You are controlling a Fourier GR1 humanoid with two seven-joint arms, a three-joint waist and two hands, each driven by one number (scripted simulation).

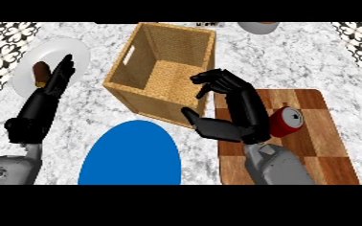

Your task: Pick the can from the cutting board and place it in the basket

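Red can (pixel 288 122) standing upright on cutting board (pixel 311 139), likely light, rigid, prone to tipping; right hand (pixel 230 105) spread beside it; best grasped across the cylinder's middle.

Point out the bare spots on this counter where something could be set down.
Bare marble lies right of the basket, above the cutting board, and between the white plate and basket. Crowded: the right hand and can fill the board's left part.
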